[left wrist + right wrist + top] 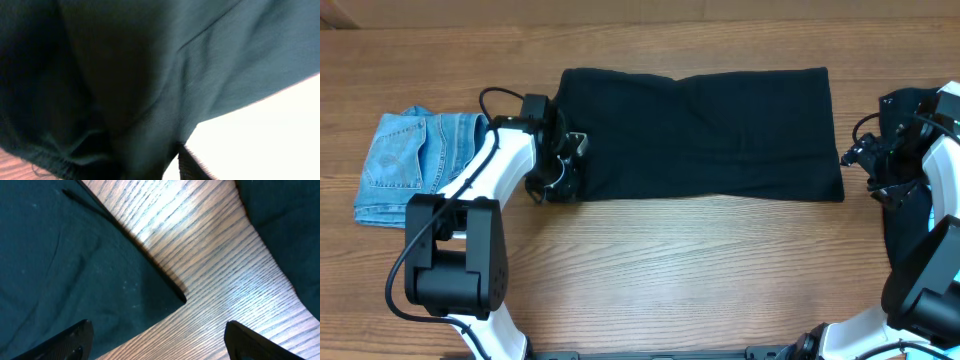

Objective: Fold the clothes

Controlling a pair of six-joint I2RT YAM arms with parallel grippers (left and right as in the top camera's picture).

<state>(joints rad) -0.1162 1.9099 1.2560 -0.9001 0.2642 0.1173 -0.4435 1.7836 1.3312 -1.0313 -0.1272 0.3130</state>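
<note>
Black garment (700, 135) flat as long band, upper middle of table (670, 270); left gripper (565, 165) at its left edge, against fabric, jaw state cannot tell; right gripper (159, 332) wide, empty, over its right corner; second black piece (910, 215) at right table edge; pale-blue denim (415, 165) far left.

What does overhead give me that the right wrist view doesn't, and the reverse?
Overhead only: the whole black garment, the blue denim piece to its left, and the left gripper at its left edge. Right wrist only: the right gripper open, over the garment's corner and bare table. Both: the black garment, the wooden table, and a second black piece on the right.
</note>
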